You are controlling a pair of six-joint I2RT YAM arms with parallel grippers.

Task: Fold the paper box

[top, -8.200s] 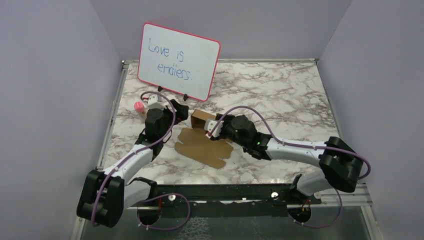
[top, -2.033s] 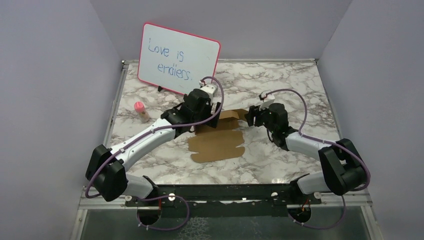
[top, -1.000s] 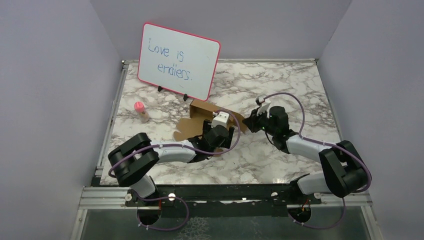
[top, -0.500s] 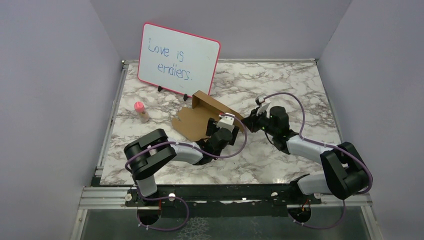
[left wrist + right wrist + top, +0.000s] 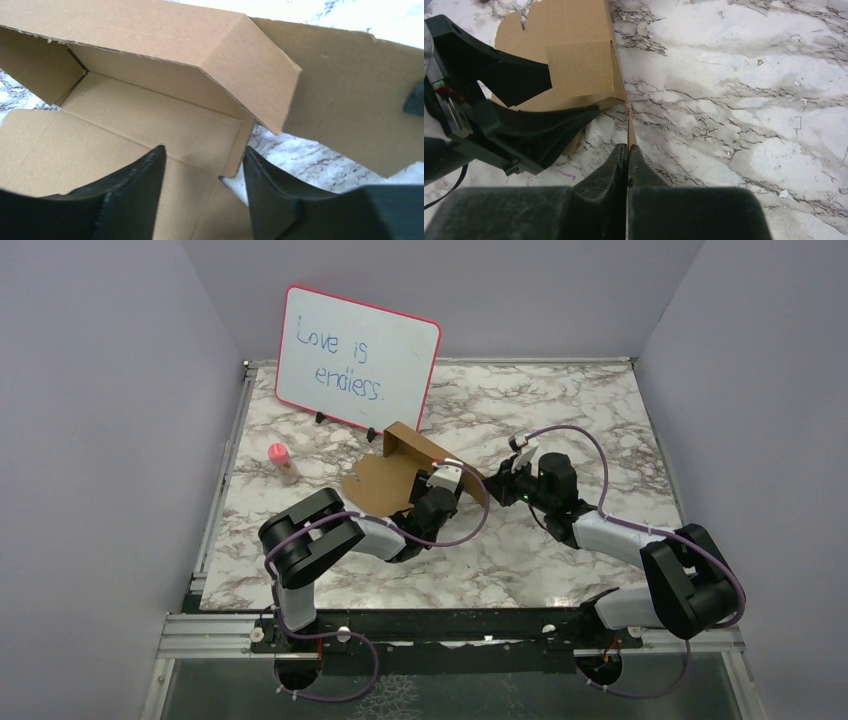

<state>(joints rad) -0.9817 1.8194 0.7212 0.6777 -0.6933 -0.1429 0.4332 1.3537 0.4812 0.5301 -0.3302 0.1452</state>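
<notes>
The left end effector [image 5: 202, 150] hangs with jaws apart over the floor of the box [image 5: 150, 115], gripping nothing. The right end effector [image 5: 628, 146] is clamped on the thin edge of a side flap. The box sits half raised in the middle of the table [image 5: 560, 410], just in front of the whiteboard [image 5: 358, 360]. To fold well, I judge the right should steady its flap while the left presses beside the crease, not mid-panel, so the far wall stands square.

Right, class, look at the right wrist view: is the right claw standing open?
No: the right claw is shut tight, pinching the thin edge of the paper box.
</notes>
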